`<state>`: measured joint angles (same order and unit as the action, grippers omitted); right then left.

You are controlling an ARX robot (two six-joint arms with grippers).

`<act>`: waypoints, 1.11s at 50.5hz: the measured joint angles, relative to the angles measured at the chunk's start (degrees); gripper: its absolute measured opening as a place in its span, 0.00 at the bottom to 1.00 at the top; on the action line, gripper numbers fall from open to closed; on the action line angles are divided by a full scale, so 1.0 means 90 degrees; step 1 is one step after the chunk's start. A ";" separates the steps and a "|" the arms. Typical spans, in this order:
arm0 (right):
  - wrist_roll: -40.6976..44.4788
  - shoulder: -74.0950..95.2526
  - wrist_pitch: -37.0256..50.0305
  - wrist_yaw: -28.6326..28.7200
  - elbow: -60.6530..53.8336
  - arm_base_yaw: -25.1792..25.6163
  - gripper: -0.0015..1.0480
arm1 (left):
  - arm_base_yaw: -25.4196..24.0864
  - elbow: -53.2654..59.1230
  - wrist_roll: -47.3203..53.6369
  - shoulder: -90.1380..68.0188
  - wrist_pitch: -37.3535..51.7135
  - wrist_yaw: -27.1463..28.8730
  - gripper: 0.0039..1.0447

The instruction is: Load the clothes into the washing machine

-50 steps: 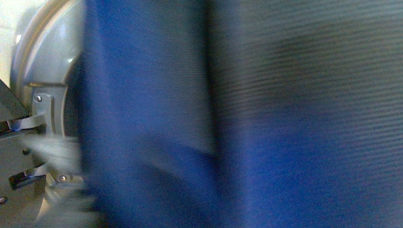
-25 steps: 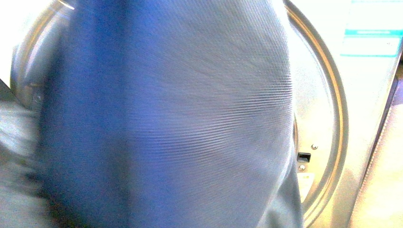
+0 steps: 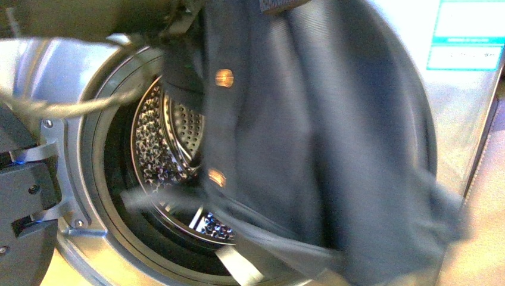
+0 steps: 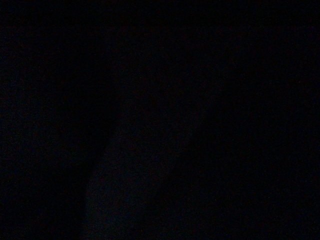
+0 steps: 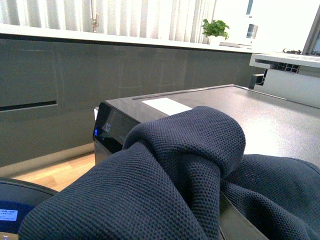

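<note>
Before the washing machine (image 3: pixel 71 65) (porthole (image 3: pixel 111 174) open) hang clothes (image 3: pixel 309 137).

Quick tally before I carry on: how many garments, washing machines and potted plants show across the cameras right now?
Garment: 1
Washing machine: 1
Potted plant: 1
Total: 3
The left wrist view is dark, so nothing is counted from it.
</note>
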<state>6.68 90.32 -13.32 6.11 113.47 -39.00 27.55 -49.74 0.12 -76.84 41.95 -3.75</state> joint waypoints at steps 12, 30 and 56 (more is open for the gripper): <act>0.0000 0.0000 0.0012 0.0000 0.0000 0.0000 0.06 | 0.0005 0.0185 0.0869 0.0034 0.1056 0.1358 0.94; 0.0000 -0.0002 0.0012 0.0000 0.0000 -0.0002 0.06 | 0.0151 0.0682 0.1955 0.0444 0.1178 0.2319 0.94; 0.0000 -0.0002 0.0012 0.0000 0.0000 -0.0002 0.11 | 0.0189 0.0469 0.0607 0.0384 0.0646 0.1336 0.15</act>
<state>6.68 90.30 -13.21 6.11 113.47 -39.03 29.26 -45.52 5.58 -73.38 47.77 8.27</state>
